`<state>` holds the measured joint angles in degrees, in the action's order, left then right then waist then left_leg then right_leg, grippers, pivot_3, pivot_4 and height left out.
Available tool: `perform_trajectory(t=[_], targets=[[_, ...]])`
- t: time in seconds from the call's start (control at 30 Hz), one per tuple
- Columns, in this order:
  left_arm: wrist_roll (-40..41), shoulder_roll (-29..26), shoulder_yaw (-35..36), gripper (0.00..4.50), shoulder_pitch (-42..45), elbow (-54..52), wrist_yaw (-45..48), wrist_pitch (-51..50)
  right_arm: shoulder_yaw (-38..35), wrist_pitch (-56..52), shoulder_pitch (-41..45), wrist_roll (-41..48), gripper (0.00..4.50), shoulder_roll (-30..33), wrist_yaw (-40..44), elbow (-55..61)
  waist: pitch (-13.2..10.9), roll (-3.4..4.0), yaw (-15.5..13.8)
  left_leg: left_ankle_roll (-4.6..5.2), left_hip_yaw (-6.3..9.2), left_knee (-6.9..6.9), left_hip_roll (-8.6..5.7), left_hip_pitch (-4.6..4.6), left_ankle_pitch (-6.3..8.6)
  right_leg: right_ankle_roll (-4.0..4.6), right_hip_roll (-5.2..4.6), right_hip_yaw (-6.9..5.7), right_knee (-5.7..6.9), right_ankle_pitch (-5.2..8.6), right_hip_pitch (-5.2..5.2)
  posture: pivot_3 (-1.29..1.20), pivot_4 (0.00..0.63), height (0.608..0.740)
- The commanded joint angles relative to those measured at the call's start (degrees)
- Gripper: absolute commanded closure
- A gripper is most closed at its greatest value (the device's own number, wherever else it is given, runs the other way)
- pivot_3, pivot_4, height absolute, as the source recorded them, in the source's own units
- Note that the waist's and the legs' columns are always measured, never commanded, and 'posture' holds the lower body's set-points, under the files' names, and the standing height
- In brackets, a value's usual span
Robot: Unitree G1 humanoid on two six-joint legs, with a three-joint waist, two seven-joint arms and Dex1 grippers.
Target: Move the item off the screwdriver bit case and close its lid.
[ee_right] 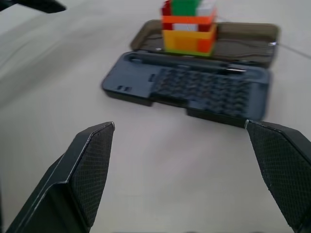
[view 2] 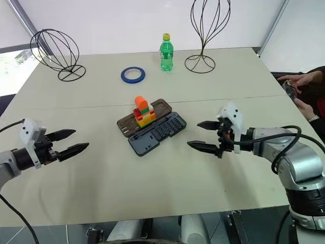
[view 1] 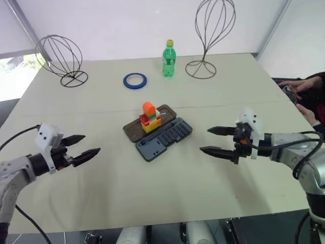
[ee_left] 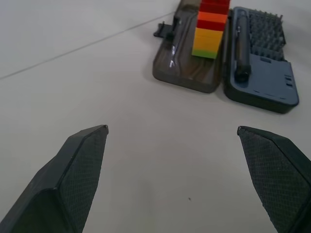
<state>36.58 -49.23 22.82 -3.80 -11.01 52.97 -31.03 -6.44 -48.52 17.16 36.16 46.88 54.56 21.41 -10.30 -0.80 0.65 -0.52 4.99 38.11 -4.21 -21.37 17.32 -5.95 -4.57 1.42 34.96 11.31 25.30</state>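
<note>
One bit case (view 1: 167,138) lies open mid-worktop (view 1: 152,188): a matte grey-blue plastic tray with rounded corners, ribbed with rows of bits, hinged to one flat, glossy brown lid (view 1: 139,127) lying beside it. One blocky plastic toy stack (view 1: 149,117), orange rounded cap over red, green and yellow layers, stands upright on the lid. Behind them are one blue tape ring (view 1: 135,80), one green bottle (view 1: 168,59) with a yellow cap, and two black wire forms (view 1: 62,58), one round and one tall. Two grippers hover either side of the case, left (view 1: 83,145) and right (view 1: 215,140), each with its black, cross-hatched, pointed jaws spread wide and empty.
</note>
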Motion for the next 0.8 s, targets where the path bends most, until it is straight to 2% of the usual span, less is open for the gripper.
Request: perform_trajectory(t=[0.03, 0.8], targets=[[1.66, -0.38, 0.98, 0.04, 0.23, -1.88, 0.79, -1.39, 1.17, 0.19, 0.83, -0.06, 0.0, -0.91, -1.8, 1.64, -0.01, -0.02, -0.01, 0.0, 0.0, 0.0, 0.0, -0.01, 0.0, 0.0, -0.01, 0.0, 0.0, 0.0, 0.01, 0.0, 0.15, 0.74], [-0.91, 3.03, 1.32, 0.04, -0.35, -1.61, -1.42, 1.47, 3.31, 2.2, 1.95, -2.33, 0.0, -0.67, -2.99, -0.34, -0.02, -0.01, -0.05, -0.02, 0.01, 0.0, 0.0, -0.03, 0.0, 0.0, -0.06, 0.01, -0.01, -0.01, 0.04, 0.0, 0.15, 0.74]])
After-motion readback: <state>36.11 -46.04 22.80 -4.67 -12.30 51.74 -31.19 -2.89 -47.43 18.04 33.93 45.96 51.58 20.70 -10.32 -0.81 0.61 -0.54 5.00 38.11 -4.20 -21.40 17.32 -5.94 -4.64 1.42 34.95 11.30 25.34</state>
